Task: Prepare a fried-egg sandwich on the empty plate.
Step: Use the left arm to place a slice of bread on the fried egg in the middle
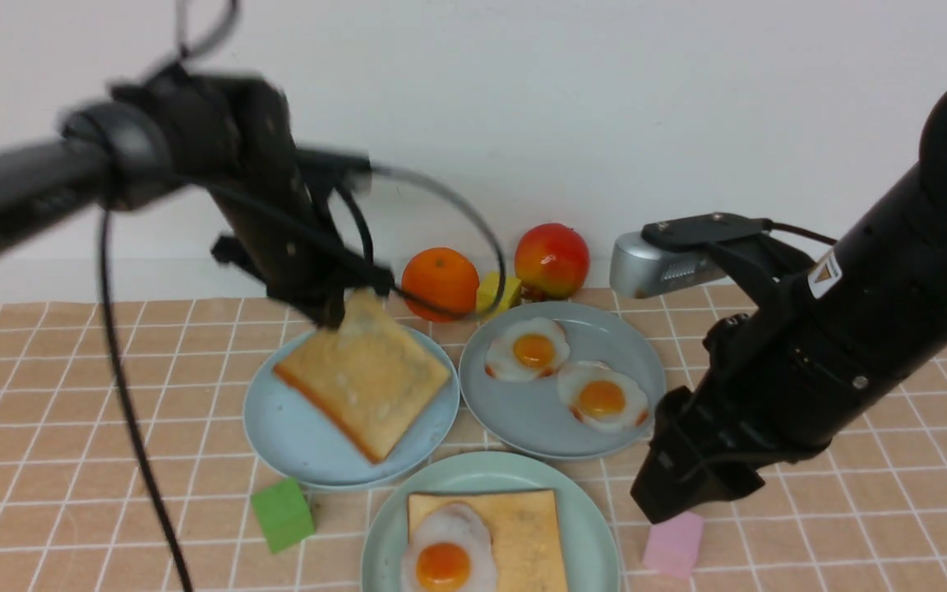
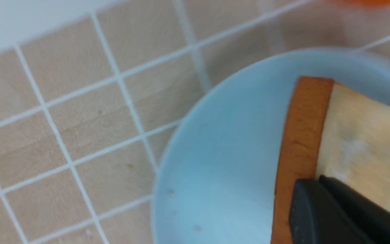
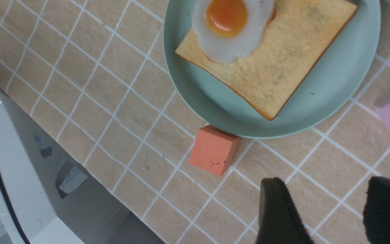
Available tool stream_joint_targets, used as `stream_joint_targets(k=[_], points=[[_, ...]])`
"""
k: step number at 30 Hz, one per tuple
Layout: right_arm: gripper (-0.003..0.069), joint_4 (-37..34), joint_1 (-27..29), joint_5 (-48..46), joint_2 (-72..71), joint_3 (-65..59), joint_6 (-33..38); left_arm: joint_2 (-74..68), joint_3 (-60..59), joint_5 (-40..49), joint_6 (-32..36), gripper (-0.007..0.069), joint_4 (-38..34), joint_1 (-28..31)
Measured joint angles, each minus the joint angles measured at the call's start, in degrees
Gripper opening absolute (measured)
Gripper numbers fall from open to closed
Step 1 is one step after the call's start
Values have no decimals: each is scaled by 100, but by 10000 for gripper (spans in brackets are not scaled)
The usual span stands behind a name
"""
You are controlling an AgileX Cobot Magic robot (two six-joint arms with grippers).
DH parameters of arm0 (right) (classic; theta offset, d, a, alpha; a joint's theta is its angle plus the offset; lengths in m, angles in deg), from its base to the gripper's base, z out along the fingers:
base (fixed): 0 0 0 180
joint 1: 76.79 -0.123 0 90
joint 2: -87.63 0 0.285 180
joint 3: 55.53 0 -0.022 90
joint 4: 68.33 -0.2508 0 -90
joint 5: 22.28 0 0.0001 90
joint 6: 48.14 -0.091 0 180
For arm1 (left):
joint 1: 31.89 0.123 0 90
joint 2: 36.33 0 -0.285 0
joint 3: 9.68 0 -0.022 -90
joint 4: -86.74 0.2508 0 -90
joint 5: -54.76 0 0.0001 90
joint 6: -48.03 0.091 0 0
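My left gripper (image 1: 340, 311) is shut on the far corner of a golden toast slice (image 1: 362, 374), which hangs tilted over the light blue plate (image 1: 301, 440). In the left wrist view a dark finger (image 2: 317, 217) clamps the toast (image 2: 361, 135) at its brown crust. The mint-green plate (image 1: 593, 526) at the front holds another toast slice (image 1: 533, 534) with a fried egg (image 1: 445, 557) on its left part. My right gripper (image 3: 330, 203) is open and empty over bare cloth to the right of that plate (image 3: 344, 91), well above the table.
A grey-blue plate (image 1: 539, 423) holds two more fried eggs. Behind it lie an orange (image 1: 439, 282), an apple (image 1: 552, 259) and a yellow piece (image 1: 496, 292). A green block (image 1: 282, 514), a pink block (image 1: 672, 544) and an orange-red block (image 3: 213, 149) flank the mint plate.
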Motion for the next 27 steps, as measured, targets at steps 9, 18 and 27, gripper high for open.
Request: stream_joint_targets(k=[9, 18, 27], points=[[340, 28, 0, -165, 0, 0, -29, 971, -448, 561, -158, -13, -1318, 0], [340, 451, 0, -385, 0, 0, -527, 2262, -3339, -682, 100, -13, -3520, 0], [340, 522, 0, -351, 0, 0, -613, 2128, -5177, -1722, 1939, -8, -5967, 0]])
